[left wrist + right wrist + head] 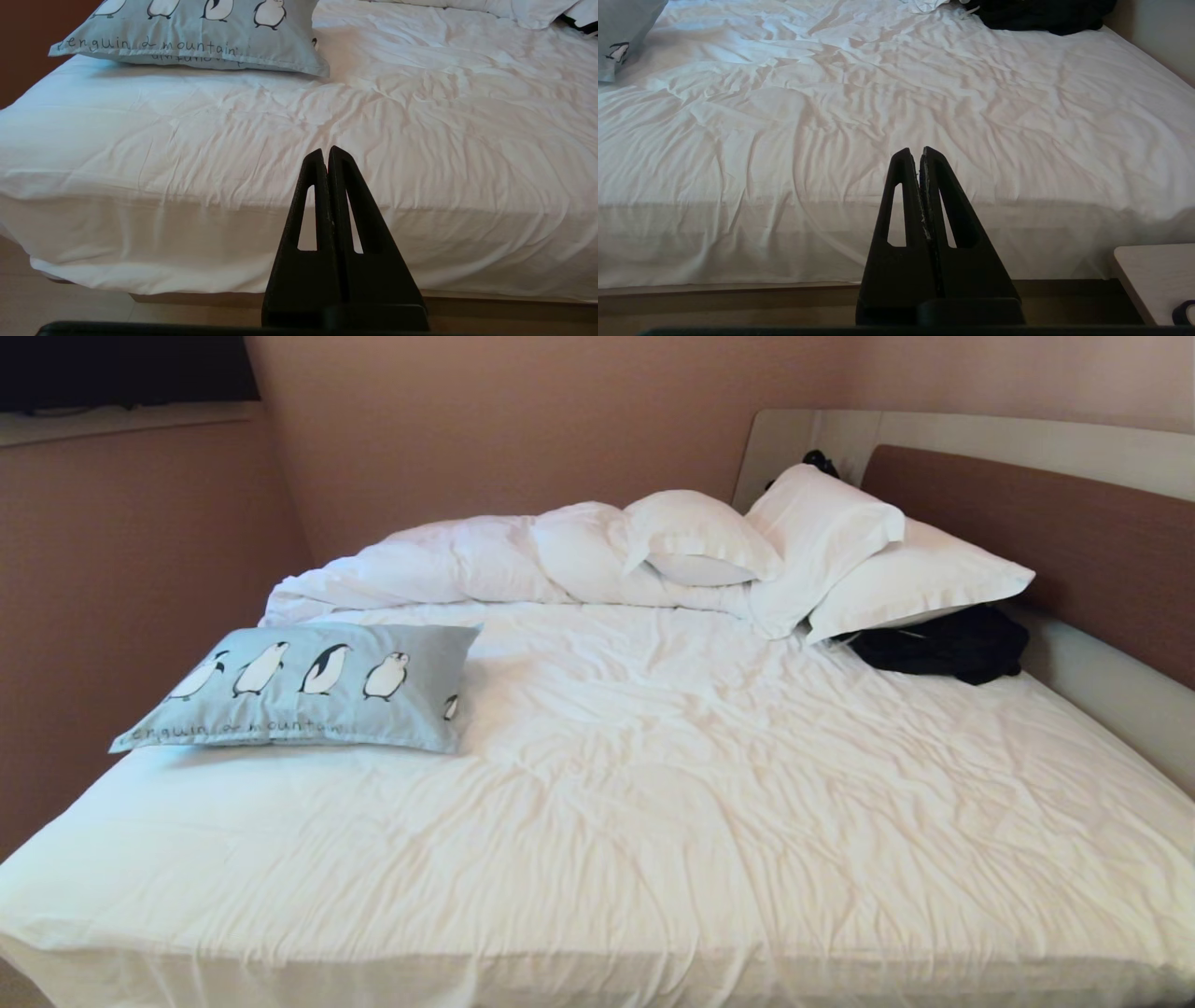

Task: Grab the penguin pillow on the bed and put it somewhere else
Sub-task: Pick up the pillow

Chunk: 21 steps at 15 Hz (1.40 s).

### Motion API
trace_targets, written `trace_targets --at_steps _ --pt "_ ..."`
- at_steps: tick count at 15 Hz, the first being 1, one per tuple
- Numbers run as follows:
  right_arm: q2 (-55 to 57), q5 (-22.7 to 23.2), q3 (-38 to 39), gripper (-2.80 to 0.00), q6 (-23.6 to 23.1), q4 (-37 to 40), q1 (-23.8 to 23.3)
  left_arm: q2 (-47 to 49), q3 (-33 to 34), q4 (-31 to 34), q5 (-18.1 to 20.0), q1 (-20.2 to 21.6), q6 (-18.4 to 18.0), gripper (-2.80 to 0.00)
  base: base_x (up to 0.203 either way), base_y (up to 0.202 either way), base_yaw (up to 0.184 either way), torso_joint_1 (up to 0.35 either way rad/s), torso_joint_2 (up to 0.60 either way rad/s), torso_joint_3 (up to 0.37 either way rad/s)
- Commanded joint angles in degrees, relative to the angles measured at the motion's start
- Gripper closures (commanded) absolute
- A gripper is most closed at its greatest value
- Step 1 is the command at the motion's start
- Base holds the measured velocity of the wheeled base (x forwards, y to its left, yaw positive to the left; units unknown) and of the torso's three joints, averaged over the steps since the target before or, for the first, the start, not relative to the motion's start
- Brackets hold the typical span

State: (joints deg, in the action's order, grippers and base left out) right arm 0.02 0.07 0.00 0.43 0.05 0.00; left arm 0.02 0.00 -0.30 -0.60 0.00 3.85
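Both hands hang short of the bed's (653, 784) near edge, the left hand (327, 151) and right hand (915, 151) each pressed together and empty. At the head view's middle left, the penguin pillow (308, 686) lies flat on the sheet.

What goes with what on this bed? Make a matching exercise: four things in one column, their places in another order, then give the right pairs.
Things:
1. penguin pillow
2. black clothing bundle
3. white duvet
4. left gripper

Places:
A. bunched along the far edge of the bed
B. short of the bed's near edge, jaws shut
C. flat on the sheet near the bed's left edge
D. by the headboard, partly under a white pillow

Pairs: 1-C, 2-D, 3-A, 4-B
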Motion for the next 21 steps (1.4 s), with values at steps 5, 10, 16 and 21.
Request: trace_targets --at_steps 5,10,16,21 --pt "0.0 0.0 0.0 0.0 0.0 0.0 0.0 0.1 0.2 0.0 0.0 0.0 0.0 0.0 0.0 0.0 0.0 0.0 0.0 0.0" --pt "0.1 0.0 0.0 0.0 0.0 0.0 0.0 0.1 0.2 0.0 0.0 0.0 0.0 0.0 0.003 0.095 -0.004 0.003 0.0 0.0" --pt "0.0 0.0 0.0 0.0 0.0 0.0 0.0 0.1 0.2 0.0 0.0 0.0 0.0 0.0 0.0 0.2 0.002 0.004 0.0 0.005" --pt "0.1 0.0 0.0 0.0 0.0 0.0 0.0 0.1 0.2 0.0 0.0 0.0 -0.2 0.0 0.0 0.197 0.0 0.002 0.0 0.0"
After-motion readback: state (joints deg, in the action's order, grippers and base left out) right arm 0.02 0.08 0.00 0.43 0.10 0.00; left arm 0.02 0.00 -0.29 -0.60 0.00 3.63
